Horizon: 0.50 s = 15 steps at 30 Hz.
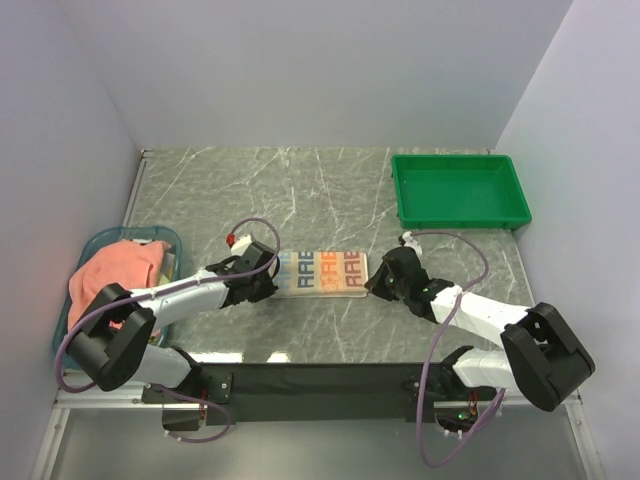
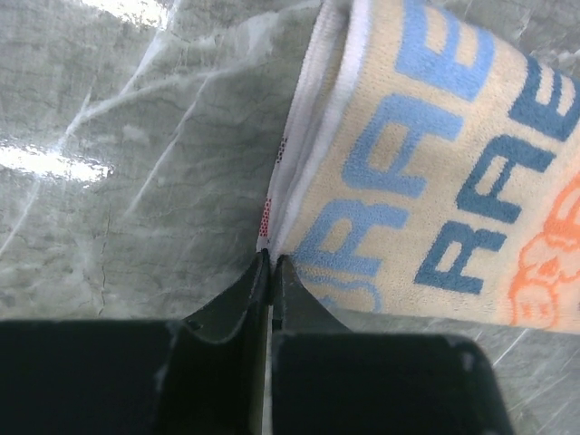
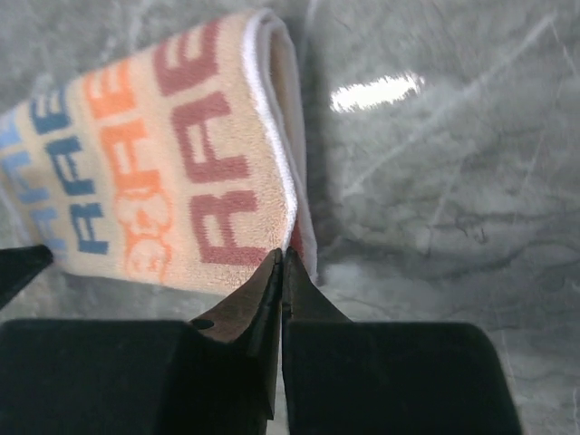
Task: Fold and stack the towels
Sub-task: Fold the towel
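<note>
Cloth is what the coming move turns on: the cream towel (image 1: 322, 275), printed with blue, orange and red letters, lies already doubled over on the counter (image 1: 300, 190), its long axis running left to right straight across the gap between the two arms. The left gripper (image 1: 273, 284) sits at the towel's left short end and the right gripper (image 1: 371, 285) at its right short end, so each arm is nearest the end on its own side and neither has to reach across. In the left wrist view, the left gripper (image 2: 272, 258) has its jaws pressed together, with the white hem of the towel's (image 2: 426, 172) corner running down into the tips; the towel spreads away up and to the right from there. The right gripper (image 3: 283, 254) looks the same in its own view, jaws shut at the hemmed corner while the towel (image 3: 172, 163) stretches off up and to the left. Both appear to nip a thin edge of cloth, though how many layers are caught is hidden. With matching corners pinched at both ends, the likely next move is to open both grippers and let go of the towel. A salmon-pink towel (image 1: 115, 268) sits heaped in the blue basket (image 1: 150, 233) at far left; the green tray (image 1: 460, 222) stands well apart at far right.
</note>
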{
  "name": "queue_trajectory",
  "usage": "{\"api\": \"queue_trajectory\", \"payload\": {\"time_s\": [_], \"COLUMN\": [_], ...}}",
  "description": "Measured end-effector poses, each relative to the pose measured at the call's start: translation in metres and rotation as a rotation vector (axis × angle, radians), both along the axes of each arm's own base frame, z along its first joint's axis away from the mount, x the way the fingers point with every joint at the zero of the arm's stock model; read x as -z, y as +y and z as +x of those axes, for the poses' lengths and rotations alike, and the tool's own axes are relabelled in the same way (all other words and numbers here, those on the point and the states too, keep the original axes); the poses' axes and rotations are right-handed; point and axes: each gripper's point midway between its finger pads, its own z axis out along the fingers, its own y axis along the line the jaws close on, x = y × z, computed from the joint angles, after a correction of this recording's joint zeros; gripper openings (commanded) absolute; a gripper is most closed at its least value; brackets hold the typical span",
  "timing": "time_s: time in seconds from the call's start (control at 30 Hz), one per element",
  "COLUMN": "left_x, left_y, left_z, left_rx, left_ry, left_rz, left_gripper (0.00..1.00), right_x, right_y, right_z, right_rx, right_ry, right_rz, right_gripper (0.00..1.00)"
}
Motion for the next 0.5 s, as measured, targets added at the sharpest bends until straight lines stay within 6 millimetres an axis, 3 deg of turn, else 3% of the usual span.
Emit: {"api": "queue_trajectory", "payload": {"time_s": [0.2, 0.23, 0.3, 0.33, 0.4, 0.43, 0.5], "left_x": [0.001, 0.001, 0.0, -0.002, -0.006, -0.01, -0.021], "left_y": [-0.001, -0.001, 0.0, 0.0, 0.001, 0.001, 0.002], "left_z": [-0.001, -0.001, -0.001, -0.002, -0.003, -0.004, -0.004], "left_rx": [-0.01, -0.012, -0.014, -0.016, -0.009, -0.006, 0.002], "left_ry": [0.003, 0.003, 0.003, 0.002, -0.006, -0.013, -0.035], "left_rz": [-0.01, -0.012, -0.014, -0.016, -0.019, -0.024, -0.035], "left_gripper": [0.09, 0.15, 0.25, 0.37, 0.48, 0.59, 0.66], "right_x": [0.016, 0.015, 0.012, 0.009, -0.001, -0.007, -0.02], "right_y": [-0.003, -0.003, -0.005, -0.006, -0.007, -0.008, -0.007], "right_z": [-0.011, -0.011, -0.011, -0.011, -0.011, -0.011, -0.01], "right_rx": [-0.002, -0.001, -0.002, -0.002, -0.005, -0.008, -0.014], "right_ry": [0.046, 0.045, 0.037, 0.029, 0.001, -0.017, -0.054], "right_rz": [-0.003, -0.002, -0.009, -0.008, -0.004, 0.002, 0.017], "right_gripper": [0.22, 0.3, 0.36, 0.43, 0.47, 0.51, 0.53]}}
